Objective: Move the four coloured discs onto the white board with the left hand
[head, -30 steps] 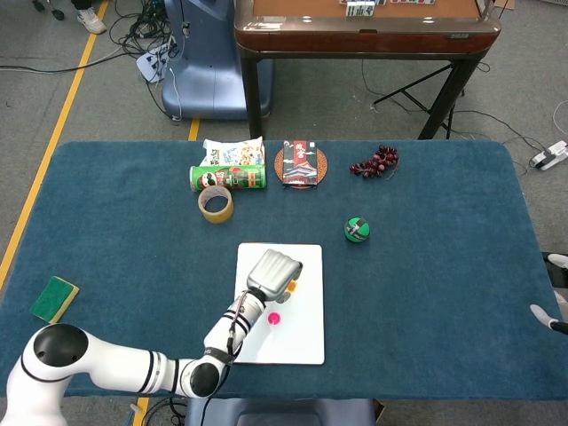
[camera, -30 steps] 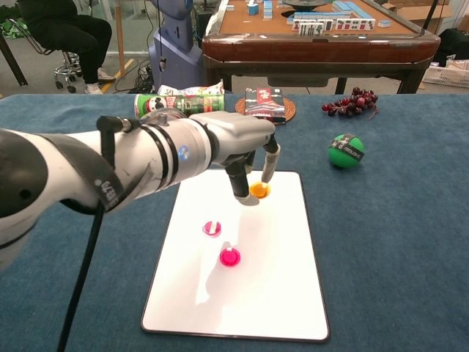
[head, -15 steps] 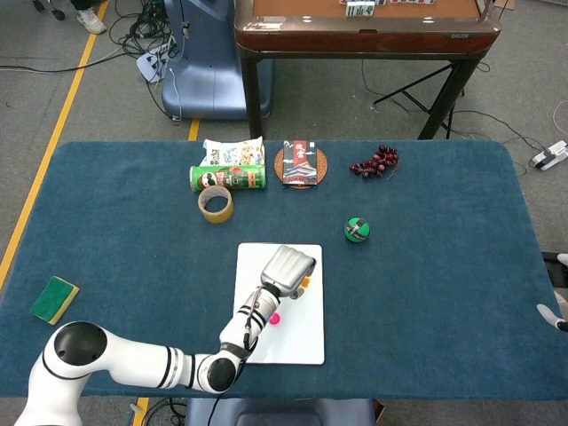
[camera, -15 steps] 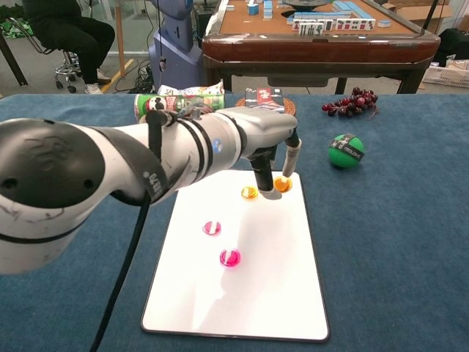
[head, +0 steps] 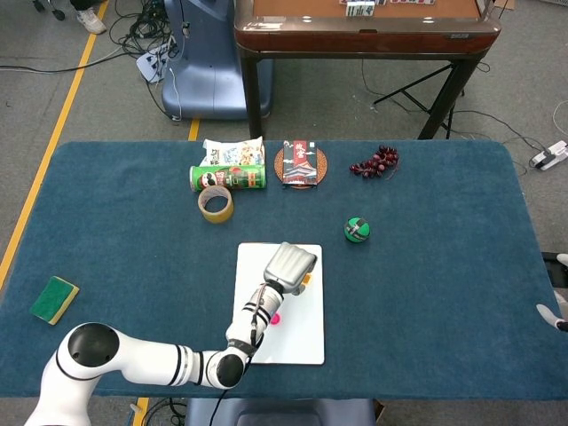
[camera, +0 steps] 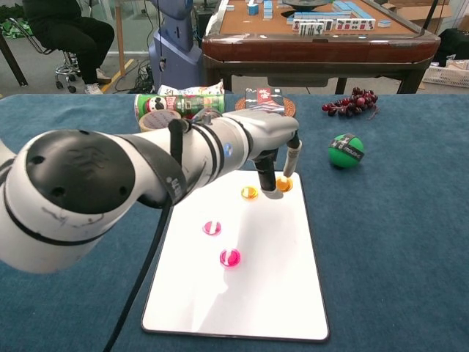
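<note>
A blue cloth table (camera: 396, 242) fills both views, with a wooden games table behind it. Over the far right corner of the white board (camera: 249, 293), the left hand (camera: 275, 143) points its fingers down on either side of the orange disc (camera: 283, 183), which they hold above the board. A second ago the hand was further left, where the yellow disc (camera: 250, 192) now lies uncovered; that one already lay there, and the orange one is being set down. Two pink discs (camera: 212, 227) (camera: 230, 257) sit nearer the middle. Three now lie on the board and the orange one is still held above it, so the task appears nearly finished. The right hand shows at the right edge of the head view.
</note>
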You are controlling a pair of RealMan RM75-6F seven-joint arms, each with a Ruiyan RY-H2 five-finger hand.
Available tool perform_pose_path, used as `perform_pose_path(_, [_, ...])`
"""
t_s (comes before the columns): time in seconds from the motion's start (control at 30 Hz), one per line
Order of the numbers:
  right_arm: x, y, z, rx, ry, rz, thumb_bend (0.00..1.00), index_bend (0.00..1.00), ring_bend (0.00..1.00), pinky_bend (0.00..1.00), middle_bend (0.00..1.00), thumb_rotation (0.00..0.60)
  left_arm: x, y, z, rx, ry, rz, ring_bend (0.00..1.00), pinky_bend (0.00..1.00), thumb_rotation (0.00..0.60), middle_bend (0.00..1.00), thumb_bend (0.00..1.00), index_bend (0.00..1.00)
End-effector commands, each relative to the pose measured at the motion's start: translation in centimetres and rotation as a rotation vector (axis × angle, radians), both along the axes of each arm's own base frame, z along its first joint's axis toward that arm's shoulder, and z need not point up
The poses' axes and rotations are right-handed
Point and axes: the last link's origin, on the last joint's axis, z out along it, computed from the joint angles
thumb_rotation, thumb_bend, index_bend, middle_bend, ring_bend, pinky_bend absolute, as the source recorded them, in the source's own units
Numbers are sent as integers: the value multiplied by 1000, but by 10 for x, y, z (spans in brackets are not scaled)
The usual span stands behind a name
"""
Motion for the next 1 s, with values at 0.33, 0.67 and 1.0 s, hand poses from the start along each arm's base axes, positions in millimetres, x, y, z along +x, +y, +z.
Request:
perform_pose_path(0.33, [1, -1, -1, 7, 2, 2, 0, 248, 286, 479, 293, 600, 5, -3, -5, -8, -13, 2, 1000, 1000, 600, 1000, 266, 588])
perform_pose_path(0.67, [0, 0, 0, 5, -2, 2, 0, 248, 286, 479, 293, 600, 6, -4, -8, 5, -22, 2, 1000, 1000, 600, 1000, 266, 438])
perform_pose_path(1.0, [1, -1, -1, 9, 0, 4, 0, 248, 286, 479, 293, 600, -6, -2, 0, 27, -14, 19, 1000, 1000, 600, 1000, 265, 397])
